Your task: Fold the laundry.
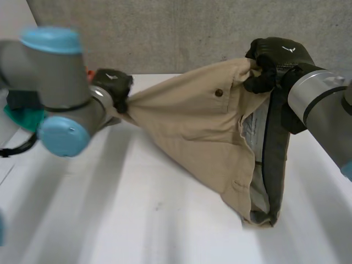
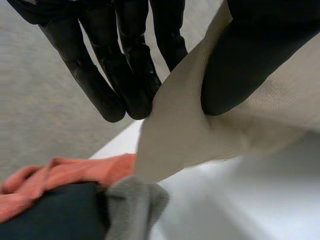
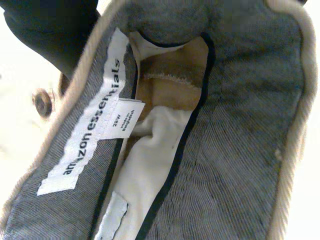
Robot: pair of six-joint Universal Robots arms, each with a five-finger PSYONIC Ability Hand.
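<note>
Several garments (image 2: 60, 200), seemingly, lie beside held khaki shorts (image 1: 192, 121)

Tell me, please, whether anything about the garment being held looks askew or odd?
The khaki garment hangs stretched between the left hand, pinching one end, and the right hand, gripping the waistband. The waist gapes open, showing its grey lining, and sags onto the table. Nothing looks torn or spilled.

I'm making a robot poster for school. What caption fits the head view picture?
Left hand and right hand hold beige shorts stretched between them over the white table.
</note>
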